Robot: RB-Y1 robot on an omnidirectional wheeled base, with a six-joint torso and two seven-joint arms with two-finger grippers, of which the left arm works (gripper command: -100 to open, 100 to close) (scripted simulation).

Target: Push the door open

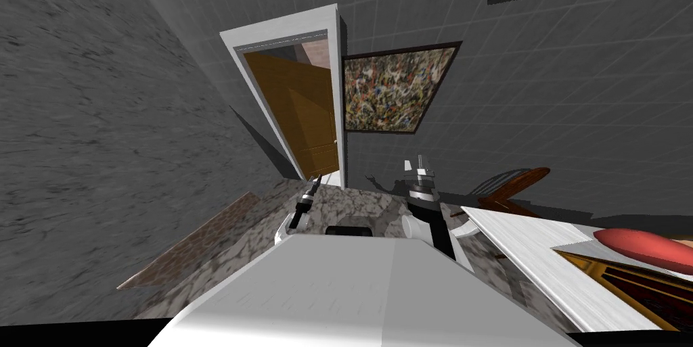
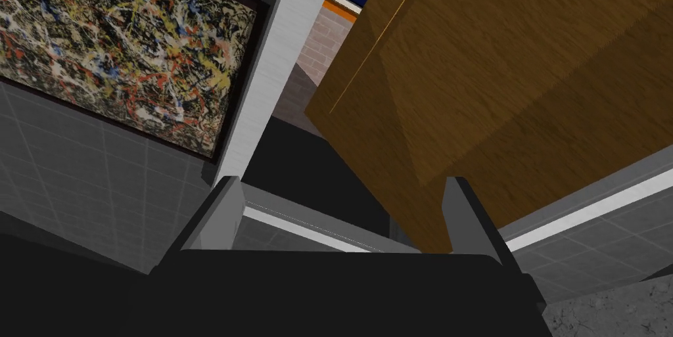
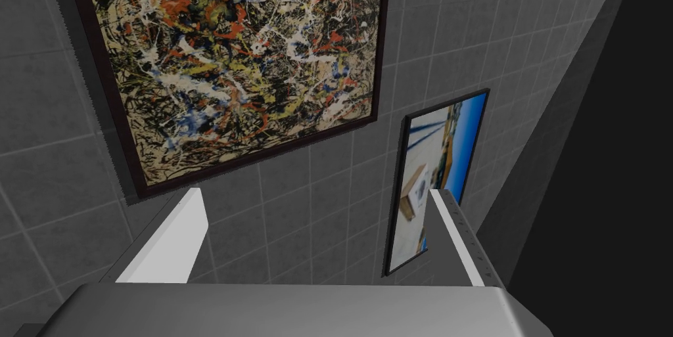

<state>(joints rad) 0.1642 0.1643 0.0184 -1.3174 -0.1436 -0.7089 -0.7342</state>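
A brown wooden door hangs in a white frame in the dark tiled wall ahead. It stands ajar, swung away from me, with a gap at the jamb through which brick and a window show. My left gripper reaches toward the door. In the left wrist view this gripper is open, and one finger lies over the door's upper corner; I cannot tell whether it touches. My right gripper is raised beside it, to the right of the doorway, open and empty.
A speckled painting hangs right of the frame. A wooden chair and a white table with a red thing stand to the right. A grey wall runs close on the left, with a brown mat along its foot.
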